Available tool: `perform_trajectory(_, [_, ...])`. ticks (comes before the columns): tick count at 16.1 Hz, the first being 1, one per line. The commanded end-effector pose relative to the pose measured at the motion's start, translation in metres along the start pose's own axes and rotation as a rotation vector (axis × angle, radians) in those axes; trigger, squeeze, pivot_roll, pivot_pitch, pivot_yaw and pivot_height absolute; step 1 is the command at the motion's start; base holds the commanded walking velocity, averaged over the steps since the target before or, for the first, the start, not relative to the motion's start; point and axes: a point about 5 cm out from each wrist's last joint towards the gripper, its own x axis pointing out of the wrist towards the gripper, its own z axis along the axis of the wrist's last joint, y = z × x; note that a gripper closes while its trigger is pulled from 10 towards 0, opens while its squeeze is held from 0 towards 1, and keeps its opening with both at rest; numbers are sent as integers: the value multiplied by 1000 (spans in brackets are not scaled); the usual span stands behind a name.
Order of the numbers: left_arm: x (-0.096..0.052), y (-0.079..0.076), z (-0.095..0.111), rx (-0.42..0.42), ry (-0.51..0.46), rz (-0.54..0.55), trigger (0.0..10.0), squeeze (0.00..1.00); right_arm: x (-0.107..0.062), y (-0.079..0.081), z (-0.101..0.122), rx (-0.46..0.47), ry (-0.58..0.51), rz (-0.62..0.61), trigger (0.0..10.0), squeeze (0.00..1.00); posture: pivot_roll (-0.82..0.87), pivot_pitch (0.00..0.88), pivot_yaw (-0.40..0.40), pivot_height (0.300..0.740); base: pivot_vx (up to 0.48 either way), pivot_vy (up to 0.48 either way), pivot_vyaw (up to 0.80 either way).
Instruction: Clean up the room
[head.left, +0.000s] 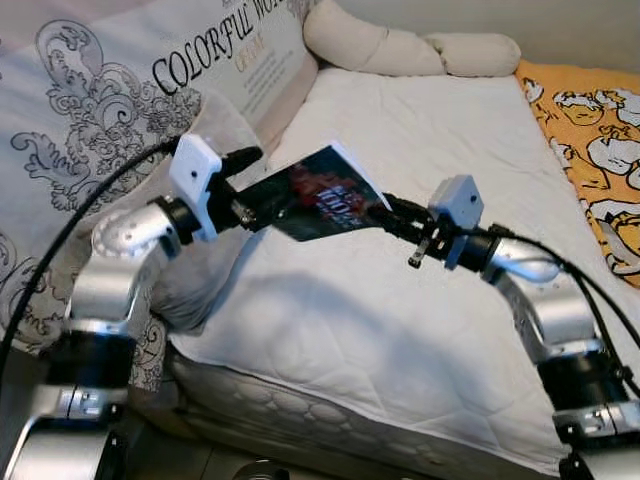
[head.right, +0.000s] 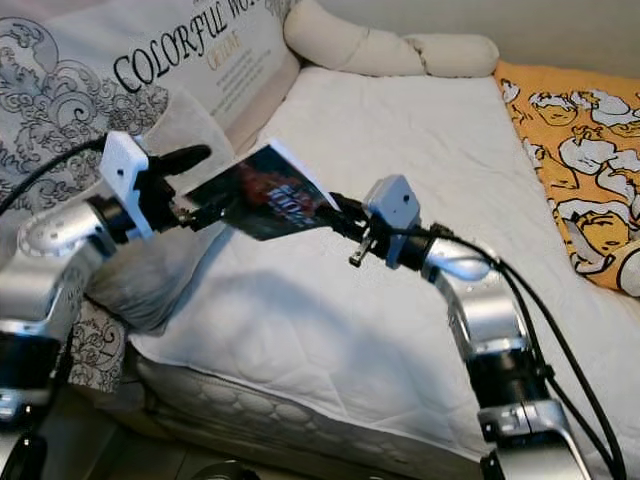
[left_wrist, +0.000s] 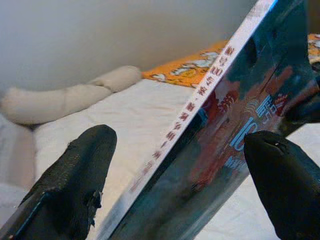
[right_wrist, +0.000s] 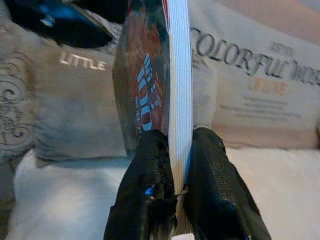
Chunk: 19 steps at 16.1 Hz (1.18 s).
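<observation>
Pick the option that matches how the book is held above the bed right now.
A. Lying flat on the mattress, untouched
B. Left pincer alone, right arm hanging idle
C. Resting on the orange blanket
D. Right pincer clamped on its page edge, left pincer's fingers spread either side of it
D: the right pincer is shut on the book at its page edge, while the left pincer stands open with its fingers apart either side of the cover.

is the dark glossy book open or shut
Shut: the dark glossy paperback book shows its white page block pressed flat between the covers, pinched by the right claw.
</observation>
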Motion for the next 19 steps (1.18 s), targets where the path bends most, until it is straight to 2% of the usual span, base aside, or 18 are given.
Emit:
perform_trajectory(1, [1,2,2,12,11,-40,10000,1000,2,-4,13,-33,-53,36,10000,0,31,0,39,740,0,0,0])
perform_trajectory(2, [6,2,5,31,30,-119,10000,863,3,-4,17,-50,-61,85,10000,0,31,0,40,740,0,0,0])
perform_trajectory(3, [6,0,5,31,45,-171,10000,106,3,-5,20,-54,-70,97,10000,0,29,0,44,740,0,0,0])
perform_trajectory(4, [6,-2,3,28,62,-217,10000,0,4,-6,21,-57,-75,101,10000,0,29,0,46,740,0,0,0])
perform_trajectory(5, [5,-3,2,24,73,-247,10000,0,4,-7,22,-58,-80,106,10000,0,29,0,46,740,0,0,0])
perform_trajectory(6, [3,-3,-1,8,78,-262,4784,0,3,-8,22,-64,-80,108,10000,0,21,0,53,740,0,0,0])
perform_trajectory(7, [2,-2,-1,0,75,-263,392,0,3,-8,22,-68,-79,109,10000,0,20,0,53,740,0,0,0])
perform_trajectory(9, [1,-3,-1,-27,65,-277,0,0,1,-8,20,-71,-74,109,10000,0,19,0,53,740,0,0,0])
perform_trajectory(14, [-1,-3,1,-68,54,-305,0,0,-1,-13,19,-84,-67,87,10000,0,17,0,60,740,0,0,0])
perform_trajectory(19, [0,-1,-1,-73,52,-299,0,0,1,-16,20,-92,-73,70,10000,0,13,0,64,740,0,0,0])
